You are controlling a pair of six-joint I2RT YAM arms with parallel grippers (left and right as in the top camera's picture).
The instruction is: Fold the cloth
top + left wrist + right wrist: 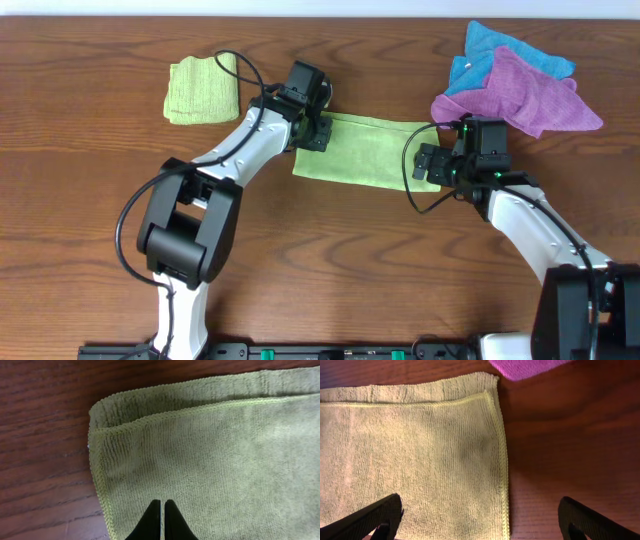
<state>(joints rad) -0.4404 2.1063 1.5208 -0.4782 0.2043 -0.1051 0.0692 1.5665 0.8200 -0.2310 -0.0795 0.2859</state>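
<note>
Lying in the middle of the table [80, 210], the cloth [365, 152] is doubled over into a long strip that runs between the two arms. In both wrist views the top layer stops a little short of the lower layer's far edge, so a narrow band of the under layer shows past the stitched hem. The left gripper [163, 506] is at the strip's left end, its two fingers pressed together with only a thin slit between them, tips over the cloth's surface; no fabric shows between them. The right gripper [480, 505] is at the right end with its fingers spread wide, one over the cloth and the other over bare wood, straddling the cloth's side hem. A small folded green cloth [203, 90] sits apart near the far left, and a purple cloth [525, 95] lies on a blue cloth [495, 48] at the far right, the purple one's corner near the strip's right end.
</note>
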